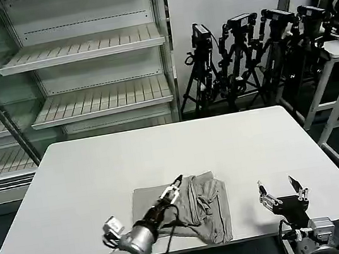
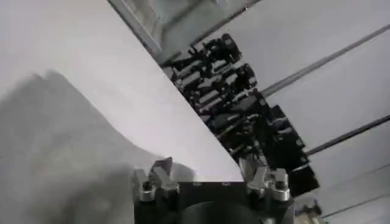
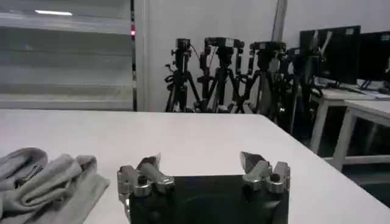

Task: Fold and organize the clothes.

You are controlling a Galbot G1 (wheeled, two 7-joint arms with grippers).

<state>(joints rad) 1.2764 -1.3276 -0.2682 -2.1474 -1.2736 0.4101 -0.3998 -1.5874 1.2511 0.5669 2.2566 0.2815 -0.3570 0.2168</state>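
Your T-shirt (image 1: 185, 211) lies on the white worktop (image 1: 161, 154) close to the near edge, about midway along it, already gathered into a rough rectangle. The half toward the left edge lies flat; the half toward the right edge is bunched into soft ridges, plain to see in the right wrist view (image 3: 42, 179).

The left pincer (image 1: 174, 189) is over the shirt, roughly at its middle, where the flat part meets the ridges. From its wrist camera (image 2: 210, 182) the fingers stand apart with nothing between them and grey cloth lies under it. The right pincer (image 1: 282, 190) waits above bare worktop just beside the shirt, toward the right edge, its jaws also apart and empty (image 3: 204, 173).

Expect thin cotton: light, limp and inclined to drag and wrinkle rather than hold a crease. You would do best to pinch a layered edge or a corner, not the flat middle, where the fingers may catch only one layer. The bunched side probably wants smoothing before another fold, and a two-corner lift would keep it square.
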